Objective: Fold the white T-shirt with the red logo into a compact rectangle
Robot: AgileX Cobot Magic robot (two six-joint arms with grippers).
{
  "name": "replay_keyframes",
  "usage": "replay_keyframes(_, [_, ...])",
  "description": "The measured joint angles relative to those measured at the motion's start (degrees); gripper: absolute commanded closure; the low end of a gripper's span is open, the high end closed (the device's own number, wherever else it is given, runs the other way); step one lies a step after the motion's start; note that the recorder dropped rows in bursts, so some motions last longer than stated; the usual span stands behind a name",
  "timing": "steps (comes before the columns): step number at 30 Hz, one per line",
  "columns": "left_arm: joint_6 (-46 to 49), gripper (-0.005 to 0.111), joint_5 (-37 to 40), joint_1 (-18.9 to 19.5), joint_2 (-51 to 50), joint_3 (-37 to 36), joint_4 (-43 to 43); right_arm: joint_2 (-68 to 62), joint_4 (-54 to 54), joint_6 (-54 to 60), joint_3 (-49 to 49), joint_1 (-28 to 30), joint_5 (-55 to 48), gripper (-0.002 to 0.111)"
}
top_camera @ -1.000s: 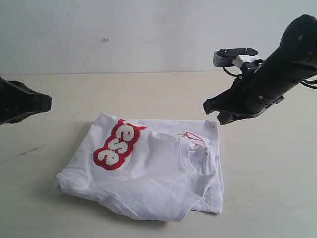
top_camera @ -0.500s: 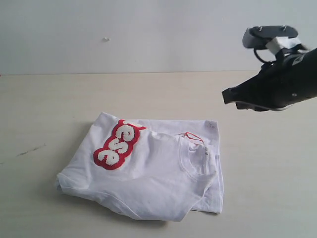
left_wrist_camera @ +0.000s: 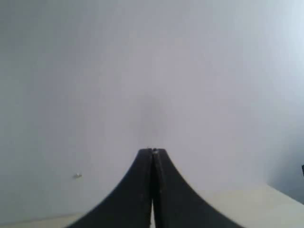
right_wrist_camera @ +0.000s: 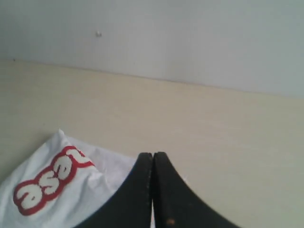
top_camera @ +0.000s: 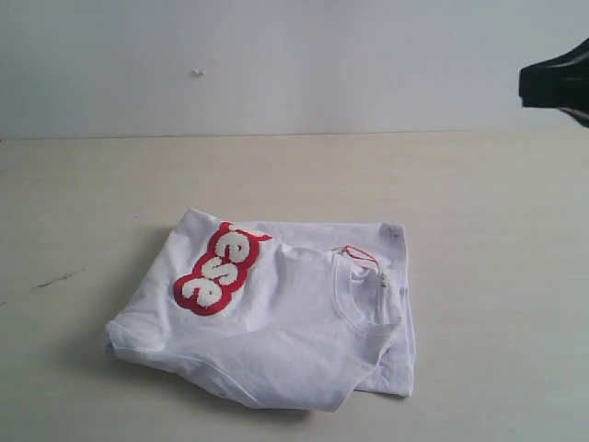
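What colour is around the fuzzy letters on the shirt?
Red, around white letters of the logo; clearest in the exterior view.

White T-shirt (top_camera: 276, 331): folded into a rough, slightly skewed rectangle of several layers, lying flat at lower centre of the exterior frame. Edges uneven; lower-left corner bunched, an under-layer sticks out along the right and lower-right edge. Ribbed collar (top_camera: 363, 296) faces up at right of the bundle, red neck tag (top_camera: 357, 250) at its upper end. Red logo (top_camera: 219, 267): on top, upper left of the bundle, set diagonally; only three fuzzy white letters in thick red outline show, upper end cut off at the fold.
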State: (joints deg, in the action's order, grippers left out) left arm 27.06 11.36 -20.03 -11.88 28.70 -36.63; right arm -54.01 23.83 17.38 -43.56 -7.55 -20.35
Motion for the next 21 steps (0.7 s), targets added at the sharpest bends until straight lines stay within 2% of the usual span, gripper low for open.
replay_keyframes(13, [0.0,0.107,-1.5,0.0,10.8,0.0,0.7,30.9,0.1,0.0,5.1,0.0,0.1,0.108])
replay_keyframes(19, [0.0,0.107,-2.5,0.0,11.7,0.0,1.7,44.0,-0.3,-0.6,5.1,0.0,0.1,0.108])
replay_keyframes(21, [0.0,0.107,-2.5,0.0,11.7,0.0,1.7,47.6,-4.1,-4.0,5.1,0.0,0.0,0.108])
